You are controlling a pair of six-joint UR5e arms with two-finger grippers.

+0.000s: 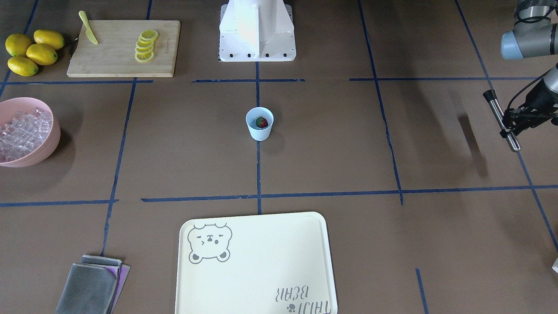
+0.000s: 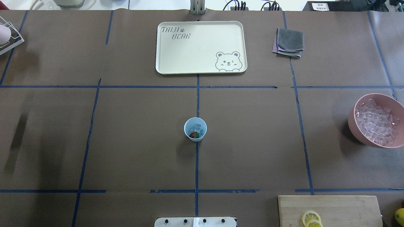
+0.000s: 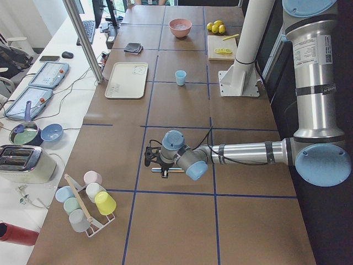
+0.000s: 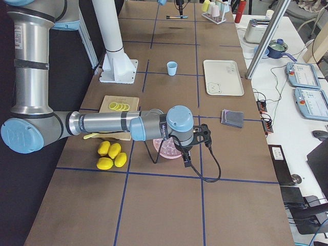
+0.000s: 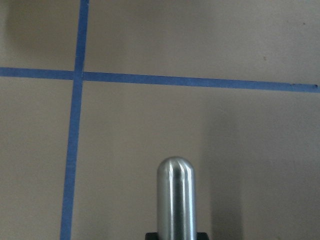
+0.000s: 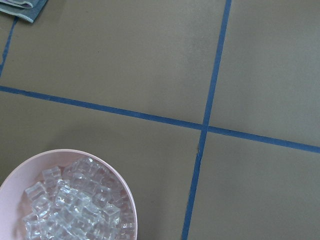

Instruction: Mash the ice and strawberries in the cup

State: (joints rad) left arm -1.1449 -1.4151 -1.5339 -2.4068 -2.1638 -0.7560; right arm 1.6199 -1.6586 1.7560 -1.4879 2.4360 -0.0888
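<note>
Brown table (image 2: 126, 142) gridded with blue tape (image 2: 196, 173).

**Berry and ice in the cup**

A small pale blue tapered plastic cup (image 2: 188, 125) stands upright at the centre of the frame. Inside lie one red strawberry (image 2: 194, 135) with a green top and a few clear ice cubes (image 2: 197, 127) just beside it.

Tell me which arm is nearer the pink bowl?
Right. The right arm hangs by the bowl; the left arm, holding a metal stick, is far beyond the cup.

Cream tray (image 2: 202, 47): "TAIJI BEAR" lettering, bear drawing in corner.
</note>
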